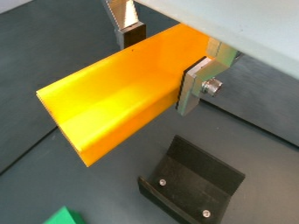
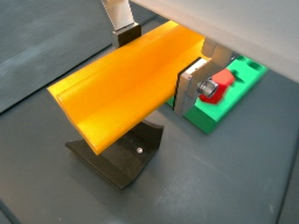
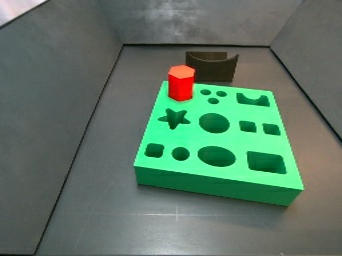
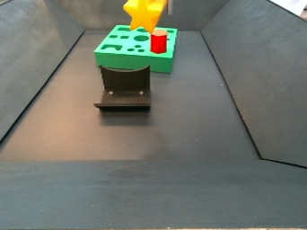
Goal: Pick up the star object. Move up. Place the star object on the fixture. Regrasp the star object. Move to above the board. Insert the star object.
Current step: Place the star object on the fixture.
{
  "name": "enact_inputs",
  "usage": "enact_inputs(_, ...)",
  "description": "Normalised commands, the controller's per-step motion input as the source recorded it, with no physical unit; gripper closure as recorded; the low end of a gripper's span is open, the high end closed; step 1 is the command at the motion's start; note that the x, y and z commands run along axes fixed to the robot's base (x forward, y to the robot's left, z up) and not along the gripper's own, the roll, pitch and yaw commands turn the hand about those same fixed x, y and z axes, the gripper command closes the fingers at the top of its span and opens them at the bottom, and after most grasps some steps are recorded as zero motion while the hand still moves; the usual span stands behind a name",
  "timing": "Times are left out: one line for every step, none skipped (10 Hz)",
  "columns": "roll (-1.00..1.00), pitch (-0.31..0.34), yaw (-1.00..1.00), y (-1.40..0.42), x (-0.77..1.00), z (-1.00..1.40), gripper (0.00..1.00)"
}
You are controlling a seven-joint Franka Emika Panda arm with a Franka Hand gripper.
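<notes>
Inspection, taken from left to right across the side view that shows the arm's load. On the left and centre of the dark grey bench (image 4: pixel 144 135) stands the fixture (image 4: pixel 124 88), a small dark L-shaped bracket on a base plate, empty, nothing resting on it. Behind it lies the board (image 4: pixel 135 56), a thick bright-green slab with cut-out holes, with a red hexagonal peg (image 4: pixel 159 39) upright near its right end. Above the board's middle hangs the star object (image 4: pixel 145 13), a yellow-to-orange plastic-looking prism, clear of the bench and touching neither board nor fixture.

The gripper (image 1: pixel 163 54) is pinching that prism around its middle: in both wrist views a flat silver finger (image 1: pixel 195 80) presses on one flank and the opposite finger (image 2: pixel 121 22) on the far flank, so an end of the prism juts free on each side of the jaws. In a wrist view the fixture (image 1: pixel 193 178) sits below one free end.

Judgement: the prism is carried high and lying across the fingers, which suits setting it down on the bracket but not entering a hole. The fixture presumably exists to let the grip be changed so the prism can point downward. The star-shaped hole (image 3: pixel 173 119) lies on the board's left side in the other side view, just beside the peg (image 3: pixel 182 82), so clearance there may be tight. That view does not show the gripper at all
</notes>
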Motion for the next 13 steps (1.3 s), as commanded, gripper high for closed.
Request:
enact_inputs(-0.11, 0.268, 0.41, -0.01, 0.74, 0.02, 1.00)
enact_inputs(-0.09, 0.248, 0.30, 0.00, 0.69, 0.02, 1.00)
enact_inputs(-0.06, 0.209, 0.16, 0.00, 0.58, 0.01, 1.00)
enact_inputs(-0.06, 0.193, 0.11, 0.00, 0.50, 0.01, 1.00)
enact_inputs(-0.05, 0.176, 0.07, 0.00, 0.39, 0.01, 1.00)
enact_inputs(-1.00, -0.158, 0.00, -0.25, 0.51, -0.49, 1.00)
enact_inputs(-1.00, -0.161, -0.01, -0.21, 0.42, -0.47, 1.00)
enact_inputs(-1.00, -0.168, -0.02, -0.09, 0.35, -0.32, 1.00)
enact_inputs(-1.00, -0.151, -0.01, -0.01, 0.22, -0.12, 1.00)
enact_inputs(-1.00, -0.138, -0.01, 0.00, 0.14, -0.08, 1.00)
enact_inputs(-1.00, -0.107, 0.00, 0.02, 0.06, -0.04, 1.00)
enact_inputs(-1.00, -0.087, 0.01, 0.03, 0.06, -0.03, 1.00)
enact_inputs(-0.91, -0.050, 0.01, 0.03, 0.06, -0.03, 1.00)
